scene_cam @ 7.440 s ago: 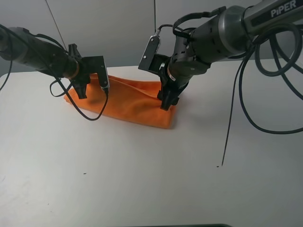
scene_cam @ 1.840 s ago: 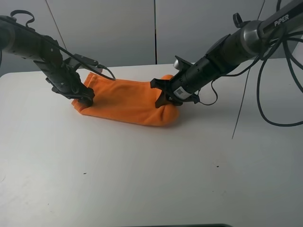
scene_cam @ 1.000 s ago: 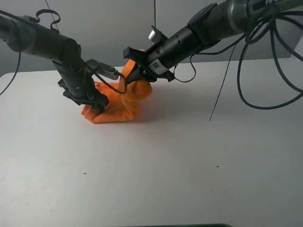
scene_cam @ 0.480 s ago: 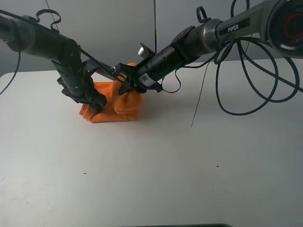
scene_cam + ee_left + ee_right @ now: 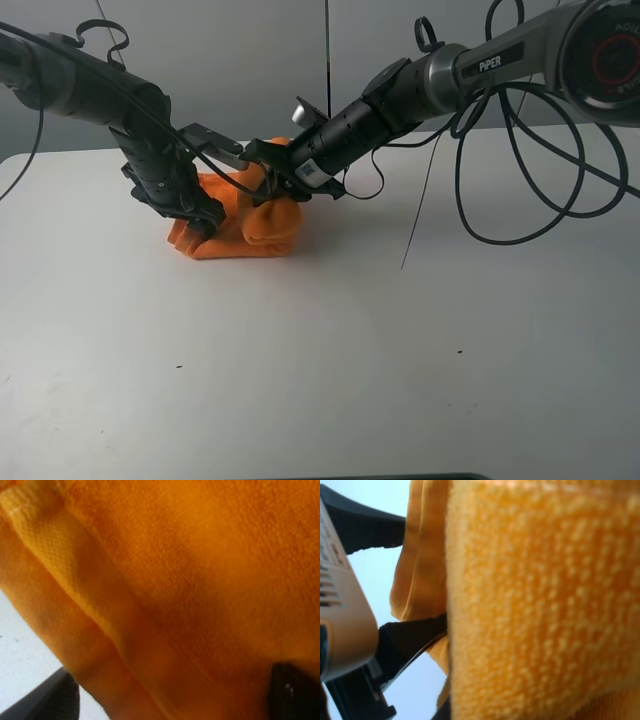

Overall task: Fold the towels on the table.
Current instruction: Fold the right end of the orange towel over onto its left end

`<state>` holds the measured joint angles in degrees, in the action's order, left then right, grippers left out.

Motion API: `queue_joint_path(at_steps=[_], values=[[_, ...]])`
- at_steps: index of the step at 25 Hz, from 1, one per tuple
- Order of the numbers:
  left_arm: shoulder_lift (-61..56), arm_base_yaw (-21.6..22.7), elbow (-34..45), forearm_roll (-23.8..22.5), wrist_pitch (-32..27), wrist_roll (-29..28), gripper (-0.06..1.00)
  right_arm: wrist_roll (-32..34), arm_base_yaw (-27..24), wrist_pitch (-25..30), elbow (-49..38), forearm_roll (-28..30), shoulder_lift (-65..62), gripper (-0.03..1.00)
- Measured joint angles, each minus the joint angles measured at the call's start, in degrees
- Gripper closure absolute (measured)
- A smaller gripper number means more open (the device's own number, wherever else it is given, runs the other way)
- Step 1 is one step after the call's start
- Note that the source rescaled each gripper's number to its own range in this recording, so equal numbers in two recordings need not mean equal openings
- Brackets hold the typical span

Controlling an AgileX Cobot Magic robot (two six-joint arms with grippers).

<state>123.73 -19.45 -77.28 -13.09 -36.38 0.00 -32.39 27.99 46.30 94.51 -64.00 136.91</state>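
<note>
On the table (image 5: pixel 350 350) the towel (image 5: pixel 245 222) lay bunched: the right gripper (image 5: pixel 266 180), clamped on its end, had swung it across to the wide-open left gripper (image 5: pixel 205 222). Fold nearly closed.

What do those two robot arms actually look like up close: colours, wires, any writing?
Both arms are dark grey to black jointed tubes. The right arm carries white PiPER lettering and a red-ringed round cap; long black cables loop off it. The left arm has a thinner black cable.
</note>
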Motion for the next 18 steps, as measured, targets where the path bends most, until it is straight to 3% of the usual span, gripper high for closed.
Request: queue_joint_path(at_steps=[18], values=[[-5.3, 0.4, 0.0, -1.1, -1.6, 0.0, -0.04, 0.0, 0.0, 0.1, 0.0, 0.7, 0.0, 0.87]])
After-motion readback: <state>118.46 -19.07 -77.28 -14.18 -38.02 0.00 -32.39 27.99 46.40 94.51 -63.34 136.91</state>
